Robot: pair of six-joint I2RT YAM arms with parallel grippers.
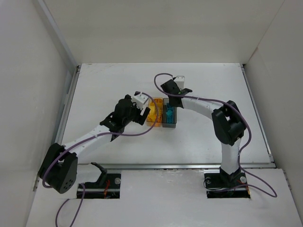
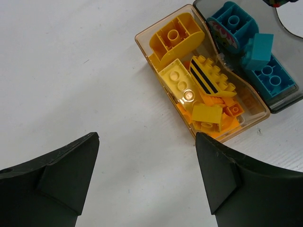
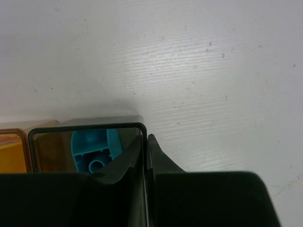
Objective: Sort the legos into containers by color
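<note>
— Where are the grippers?
— The right gripper (image 3: 146,139) is pinched onto a wall of the small grey plastic bin (image 3: 85,126), which holds teal-blue plastic bricks (image 2: 270,78). The left gripper (image 2: 147,137) hangs wide open and empty near the translucent amber plastic bin (image 2: 142,40).
— What is in that one?
— Yellow and orange bricks (image 2: 208,78).

The left arm (image 1: 90,137) slants from its base at the left of the table's near edge, up and rightward to the table's middle, with the wrist bent down. Its jaws stand wide apart with nothing between them. The right arm (image 1: 203,105) rises upright from the near edge on the right, bends at the elbow and reaches left toward the middle. Its jaws are pinched together over the thin side wall of the grey bin (image 3: 47,151), one inside, one outside.
</note>
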